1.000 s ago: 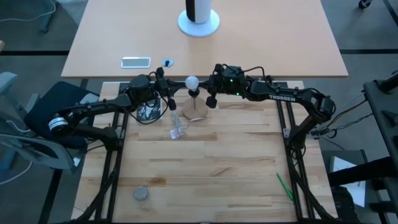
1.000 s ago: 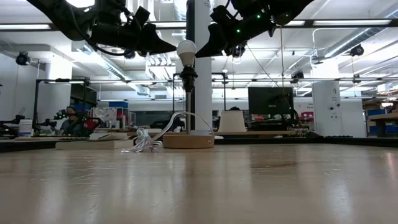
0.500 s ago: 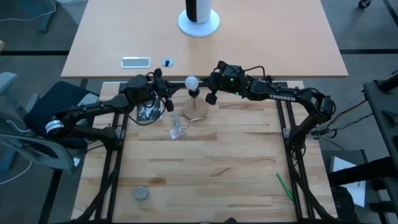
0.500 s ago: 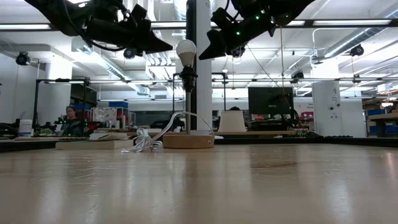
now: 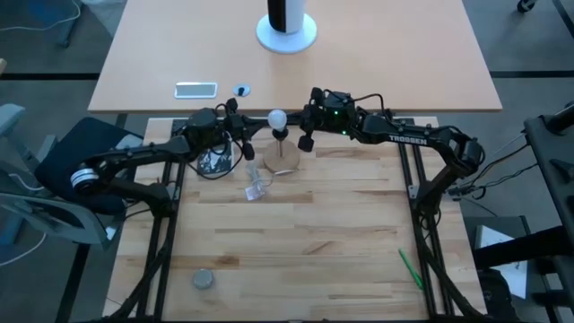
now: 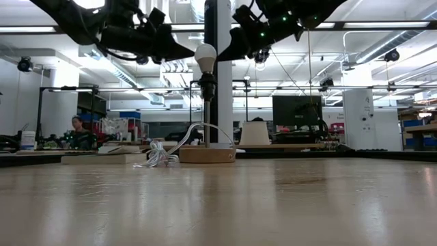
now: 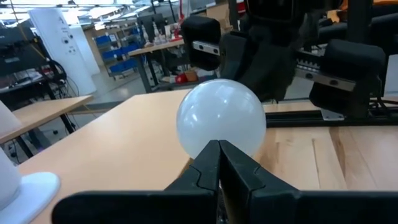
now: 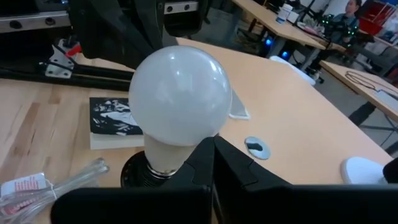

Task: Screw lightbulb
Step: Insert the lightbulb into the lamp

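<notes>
The white frosted lightbulb point(image 5: 277, 117) stands upright in the black socket point(image 6: 205, 85) of a small lamp. The lamp has a thin stem on a round wooden base point(image 5: 283, 158) at the table's far middle. My left gripper point(image 6: 190, 53) is shut, and its tip is level with the globe's left side. My right gripper point(image 6: 222, 55) is shut, and its tip is level with the globe's right side. The bulb fills the left wrist view point(image 7: 221, 118) and the right wrist view point(image 8: 180, 93), just beyond each shut tip. My left gripper's shut fingertips point(image 7: 219, 149) point level at the globe's left side point(image 6: 197, 55); I cannot tell whether they touch it. My right gripper's shut fingertips point(image 8: 213, 146) point level at the globe's right side point(image 6: 214, 56); I cannot tell whether they touch it.
The lamp's clear cord with a plastic switch point(image 5: 256, 184) lies near the base. A black-and-white booklet point(image 5: 213, 161) lies under the left arm. A grey disc point(image 5: 204, 280) and a green pen point(image 5: 411, 269) lie near the front. A second table with a phone point(image 5: 195, 89) stands beyond.
Both grippers drew a little away from the bulb, the left toward the table's left and the right toward its right. They then came back beside the bulb, staying shut. The bulb and lamp have stayed in place.
</notes>
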Controlling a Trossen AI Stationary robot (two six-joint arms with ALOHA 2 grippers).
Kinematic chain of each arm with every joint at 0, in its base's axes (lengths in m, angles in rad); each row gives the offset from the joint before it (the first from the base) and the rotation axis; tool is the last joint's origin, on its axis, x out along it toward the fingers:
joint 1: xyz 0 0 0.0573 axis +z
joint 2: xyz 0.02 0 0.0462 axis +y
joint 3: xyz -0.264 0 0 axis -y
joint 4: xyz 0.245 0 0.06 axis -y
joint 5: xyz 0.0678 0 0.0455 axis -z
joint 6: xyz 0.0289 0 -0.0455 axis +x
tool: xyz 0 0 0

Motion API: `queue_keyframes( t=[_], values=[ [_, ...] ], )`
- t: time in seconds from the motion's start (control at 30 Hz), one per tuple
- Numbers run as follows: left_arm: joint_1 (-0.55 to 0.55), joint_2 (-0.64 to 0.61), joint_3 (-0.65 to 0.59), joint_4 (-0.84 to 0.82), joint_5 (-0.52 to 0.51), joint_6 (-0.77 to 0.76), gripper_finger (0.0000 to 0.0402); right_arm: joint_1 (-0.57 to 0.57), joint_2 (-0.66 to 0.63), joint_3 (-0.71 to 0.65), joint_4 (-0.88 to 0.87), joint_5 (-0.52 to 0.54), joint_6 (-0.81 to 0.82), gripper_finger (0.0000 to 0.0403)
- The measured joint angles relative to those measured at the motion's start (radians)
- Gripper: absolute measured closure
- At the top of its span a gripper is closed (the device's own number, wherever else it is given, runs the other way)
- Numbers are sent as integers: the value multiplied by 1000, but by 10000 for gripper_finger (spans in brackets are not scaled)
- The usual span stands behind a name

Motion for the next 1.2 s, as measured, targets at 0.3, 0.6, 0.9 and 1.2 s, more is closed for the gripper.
queue_keyframes(
  t=[0.3, 0.6, 0.9, 1.2],
  values=[
    [0, 26, 0, 47, -1, -11, 401, 0, 0, -2, -23, -2, 26, 403],
    [0, 19, 0, 35, -2, -5, 401, 3, 0, -3, -50, 18, 38, 403],
    [-2, -9, 0, -10, 10, -19, 401, 1, 0, -4, -28, 70, 18, 403],
    [-3, 20, 0, 36, 41, -19, 401, 5, -2, -4, -5, 66, 10, 403]
  ],
)
